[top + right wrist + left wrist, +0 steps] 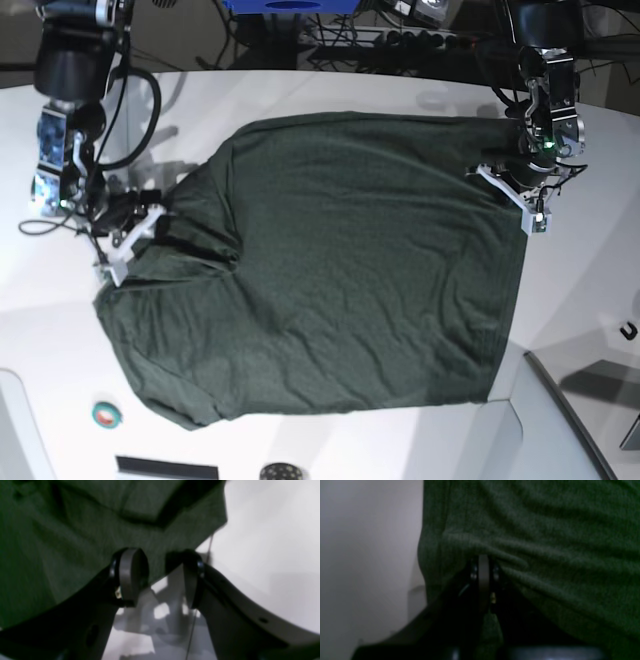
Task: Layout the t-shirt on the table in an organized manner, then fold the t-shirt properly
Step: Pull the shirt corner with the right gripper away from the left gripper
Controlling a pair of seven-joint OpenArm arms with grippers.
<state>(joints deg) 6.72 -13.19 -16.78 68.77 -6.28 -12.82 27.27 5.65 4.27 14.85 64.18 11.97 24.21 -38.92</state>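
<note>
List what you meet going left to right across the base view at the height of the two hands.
Right hand, open at the shirt's sleeve end → t-shirt, spread across the table → left hand, shut on the shirt's far corner → bare white table.

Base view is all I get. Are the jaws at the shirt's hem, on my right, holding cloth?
Observer: Yes. The left wrist view shows the left gripper shut on the t-shirt, cloth bunched around it.
Operator: And the other one?
Observer: The right gripper stands open at the shirt's edge, with bare table showing between its jaws.
Operator: Anything between them?
Observer: The shirt's edge, as far as that blurry view shows.
</note>
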